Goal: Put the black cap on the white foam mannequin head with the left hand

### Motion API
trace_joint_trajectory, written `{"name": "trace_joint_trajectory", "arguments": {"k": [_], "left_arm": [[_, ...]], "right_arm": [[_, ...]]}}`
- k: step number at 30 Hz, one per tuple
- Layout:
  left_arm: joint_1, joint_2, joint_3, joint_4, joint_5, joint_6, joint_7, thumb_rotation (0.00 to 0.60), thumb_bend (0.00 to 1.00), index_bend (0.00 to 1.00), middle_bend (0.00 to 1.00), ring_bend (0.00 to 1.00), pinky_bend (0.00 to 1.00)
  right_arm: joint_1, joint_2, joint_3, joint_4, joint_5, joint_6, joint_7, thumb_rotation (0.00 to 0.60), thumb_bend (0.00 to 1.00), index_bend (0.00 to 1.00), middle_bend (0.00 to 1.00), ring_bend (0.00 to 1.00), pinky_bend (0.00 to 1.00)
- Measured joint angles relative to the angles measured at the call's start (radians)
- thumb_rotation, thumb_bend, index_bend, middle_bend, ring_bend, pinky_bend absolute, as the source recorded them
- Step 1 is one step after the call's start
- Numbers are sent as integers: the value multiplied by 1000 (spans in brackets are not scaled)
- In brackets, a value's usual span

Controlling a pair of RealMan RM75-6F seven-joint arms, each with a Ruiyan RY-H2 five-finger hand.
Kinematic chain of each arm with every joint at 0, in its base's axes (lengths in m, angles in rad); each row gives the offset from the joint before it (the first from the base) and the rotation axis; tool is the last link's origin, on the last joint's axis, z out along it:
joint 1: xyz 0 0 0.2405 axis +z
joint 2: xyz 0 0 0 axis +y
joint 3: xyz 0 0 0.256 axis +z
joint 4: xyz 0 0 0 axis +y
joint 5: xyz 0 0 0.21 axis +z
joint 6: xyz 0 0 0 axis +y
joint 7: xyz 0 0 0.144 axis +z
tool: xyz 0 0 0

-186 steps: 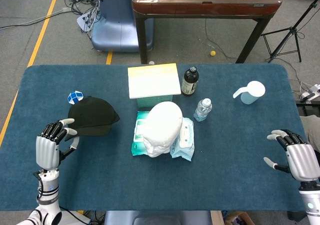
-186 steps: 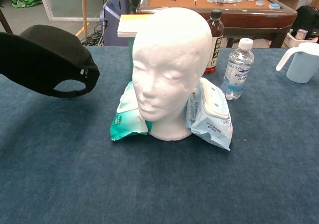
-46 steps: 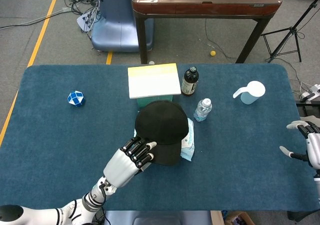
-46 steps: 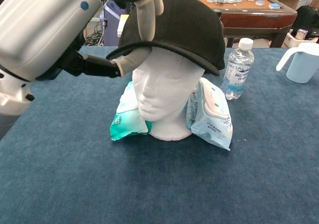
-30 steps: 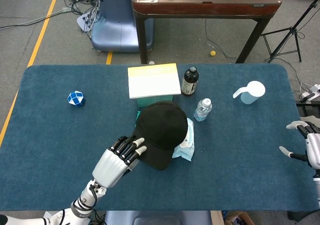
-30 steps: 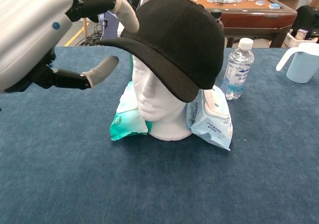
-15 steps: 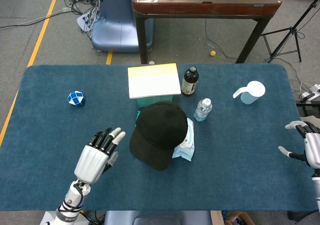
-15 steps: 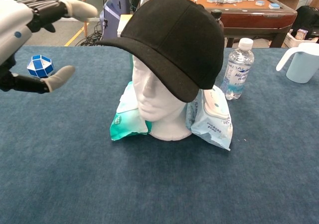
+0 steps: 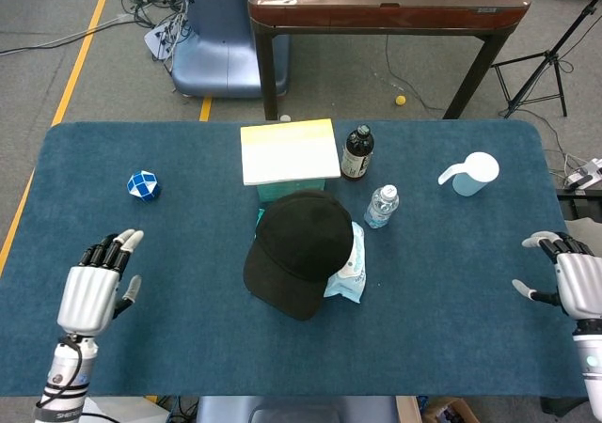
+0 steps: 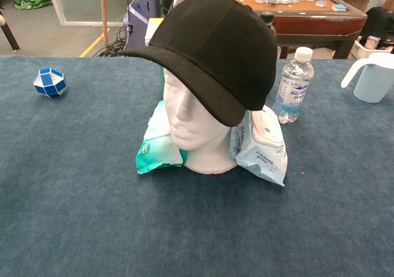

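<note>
- Black cap (image 10: pixel 215 46) sits on the white foam mannequin head (image 10: pixel 191 126), near the centre of the blue tabletop (image 9: pixel 433 282). Brim points toward 7 o'clock in the head view; in the chest view the cap sits askew, its rear edge low on the side of the head toward the water bottle.
- Left hand (image 9: pixel 89 291) at about 8 o'clock from the cap, well apart from it, over the tabletop's near-left part. Its fingers (image 9: pixel 113 249) are straight and narrowly spread, holding nothing.
- Right hand (image 9: pixel 574 282) at the tabletop's edge, roughly 3 to 4 o'clock from the cap, well apart. Fingers loosely spread, nothing in them.
- Two wet-wipe packs flank the base of the head: a green pack (image 10: pixel 157 144) and a pale blue pack (image 10: pixel 261 141), both touching it.
- Water bottle (image 10: pixel 292 86) just beyond the blue pack, at 2 o'clock from the cap in the head view; dark bottle (image 9: pixel 356 152) at 1 o'clock.
- Yellow-topped box (image 9: pixel 289 150) at 12 o'clock, close behind the head.
- Pale jug (image 9: pixel 470 174) far off at 2 o'clock.
- Blue-and-white puzzle ball (image 9: pixel 142 184) at 10 o'clock, well apart from the cap.
</note>
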Motion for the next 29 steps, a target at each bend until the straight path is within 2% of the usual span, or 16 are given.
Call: {"name": "trace_joint_trajectory", "arguments": {"k": [6, 10, 15, 22, 29], "left_arm": [[63, 106, 23, -13, -44, -8, -129, 600, 345, 112, 185, 186, 268], [96, 128, 28, 4, -40, 22, -202, 600, 345, 174, 185, 194, 268], [142, 149, 26, 54, -52, 53, -288, 600, 345, 179, 185, 195, 268], [151, 180, 8, 59, -119, 8, -293, 600, 345, 179, 189, 197, 268], [140, 174, -8, 76, -173, -65, -283, 600, 345, 179, 196, 202, 268]], "right_arm": [[4, -9, -15, -17, -19, 1, -54, 600, 44, 353, 301, 210, 265], [5, -17, -24, -29, -28, 2, -101, 600, 45, 353, 301, 210, 265], [2, -36, -33, -41, -49, 31, -183, 600, 44, 353, 301, 210, 265], [-2, -62, -62, -41, -137, 78, -210, 600, 44, 353, 301, 209, 265], [5, -56, -56, -34, -112, 56, -194, 600, 44, 353, 301, 210, 265]]}}
